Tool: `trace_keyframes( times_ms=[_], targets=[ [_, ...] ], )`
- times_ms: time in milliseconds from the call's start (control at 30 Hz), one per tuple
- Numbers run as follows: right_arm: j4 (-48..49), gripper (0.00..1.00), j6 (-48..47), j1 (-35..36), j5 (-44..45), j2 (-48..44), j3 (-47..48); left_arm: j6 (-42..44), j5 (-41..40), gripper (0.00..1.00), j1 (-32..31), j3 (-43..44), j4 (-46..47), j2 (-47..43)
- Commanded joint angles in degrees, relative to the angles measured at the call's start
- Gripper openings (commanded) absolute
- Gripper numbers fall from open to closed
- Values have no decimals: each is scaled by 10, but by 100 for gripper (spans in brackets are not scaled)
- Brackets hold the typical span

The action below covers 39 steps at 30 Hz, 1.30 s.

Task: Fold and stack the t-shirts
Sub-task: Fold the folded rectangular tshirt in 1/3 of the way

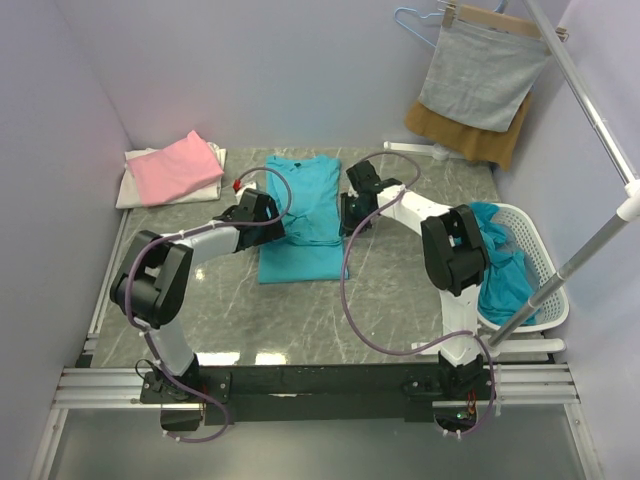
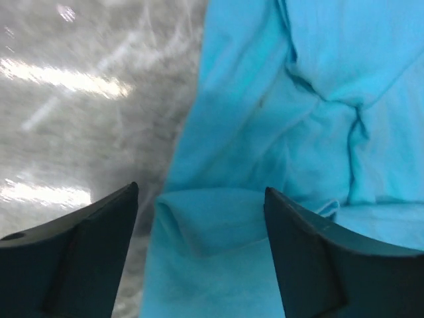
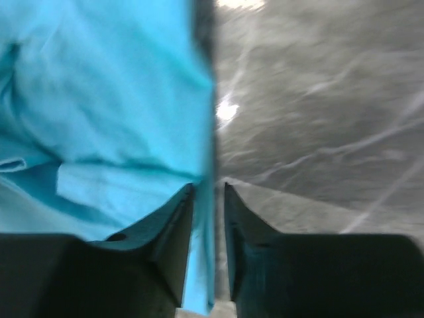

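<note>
Lying betw. L pincer point(image 2: 200, 188) tips, teal t-shirt point(image 2: 298, 106); edge inside R pincer point(image 3: 209, 187).

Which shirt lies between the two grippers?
The teal shirt spread in the middle; the pink shirt lies folded far left, other teal shirts fill the basket.

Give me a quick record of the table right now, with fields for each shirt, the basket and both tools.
teal t-shirt: partly folded, flat at the middle of the table
pink t-shirt: folded, on the white t-shirt, far left corner
basket: at the right side, holding more teal cloth
left tool: open, over the teal t-shirt's left edge
right tool: narrowly open, the shirt's right edge in the gap
</note>
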Motion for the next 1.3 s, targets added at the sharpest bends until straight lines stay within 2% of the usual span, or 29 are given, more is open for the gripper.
trace_keyframes(
  times_ms=[0, 67, 200, 333, 500, 667, 867, 1267],
  targets=[
    [36, 34, 0, -7, 87, -48, -6, 20, -68, 84, 4, 7, 27, -35],
    [58, 38, -1, -7, 62, -83, -27, 28, -67, 87, 5, -7, 39, -58],
    [64, 39, 4, -1, -26, -102, -40, 32, -22, 88, 3, -21, 31, -104],
    [50, 39, 4, 23, -88, -96, -45, 17, 94, 84, 3, -38, 32, -126],
    [54, 39, 14, 42, -118, -94, -73, -10, 170, 81, 0, -57, 39, -120],
    [55, 39, 20, 58, -116, -93, -88, -20, 190, 81, -4, -75, 51, -95],
    [57, 39, 17, 64, -100, -82, -94, -19, 194, 82, -4, -59, 81, -54],
    [12, 39, -9, 43, -17, -10, 16, 23, 145, 82, -3, 46, 61, 23]
  ],
)
